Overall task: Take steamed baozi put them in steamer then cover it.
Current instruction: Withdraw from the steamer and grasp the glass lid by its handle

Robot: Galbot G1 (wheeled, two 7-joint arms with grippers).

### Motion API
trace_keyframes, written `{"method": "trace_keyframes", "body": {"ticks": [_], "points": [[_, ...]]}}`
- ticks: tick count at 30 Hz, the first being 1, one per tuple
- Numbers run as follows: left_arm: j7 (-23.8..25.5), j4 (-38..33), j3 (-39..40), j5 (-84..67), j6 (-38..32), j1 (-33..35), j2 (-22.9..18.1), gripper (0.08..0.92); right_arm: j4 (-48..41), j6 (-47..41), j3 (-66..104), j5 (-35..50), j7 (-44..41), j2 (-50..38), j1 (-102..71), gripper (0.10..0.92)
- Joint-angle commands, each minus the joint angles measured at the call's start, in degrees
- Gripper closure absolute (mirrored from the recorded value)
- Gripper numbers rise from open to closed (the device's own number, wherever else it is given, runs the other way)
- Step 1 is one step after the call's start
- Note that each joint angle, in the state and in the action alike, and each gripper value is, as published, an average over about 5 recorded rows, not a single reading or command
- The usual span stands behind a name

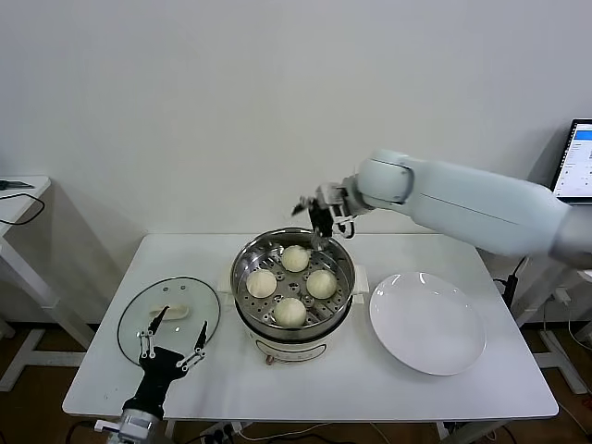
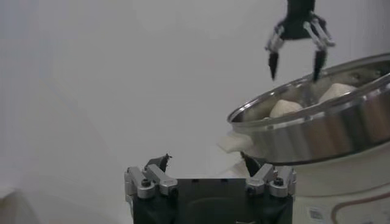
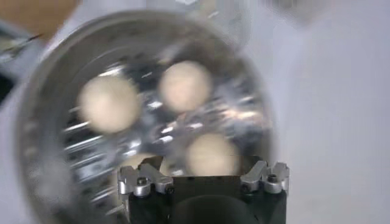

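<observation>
Right end effector point(image 1: 323, 225) hovering above steamer point(image 1: 292, 319) far rim, fingers apart, gripping nothing; four steamed baozi point(image 1: 290, 312) sitting inside on tray; loading looking done; cover point(image 1: 168, 311) lying on tabletop point(image 1: 388, 388) beside steamer, not yet placed; my left end effector point(image 1: 171, 342) waiting apart over cover's near edge.

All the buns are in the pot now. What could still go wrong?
1. The lid lies flat on the table with a small handle, and the open left pincer hovers near its front edge. It might grab badly and let the glass slip.
2. The open right pincer hangs over the steamer's back rim. If it stays there, the lid could bump it.
</observation>
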Motion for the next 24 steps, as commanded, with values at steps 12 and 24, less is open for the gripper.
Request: {"method": "trace_keyframes", "body": {"ticks": [12, 24], "points": [[-7.12, 9.53, -0.99, 27.1, 1.94, -9.48, 0.04, 0.177, 4.25, 20.2, 68.67, -4.91, 48.97, -10.63, -66.05, 0.203], [-7.23, 18.69, -5.71, 56.82, 7.68, -12.05, 1.2, 0.177, 4.78, 25.88, 88.75, -9.71, 48.56, 6.15, -87.87, 0.203]]}}
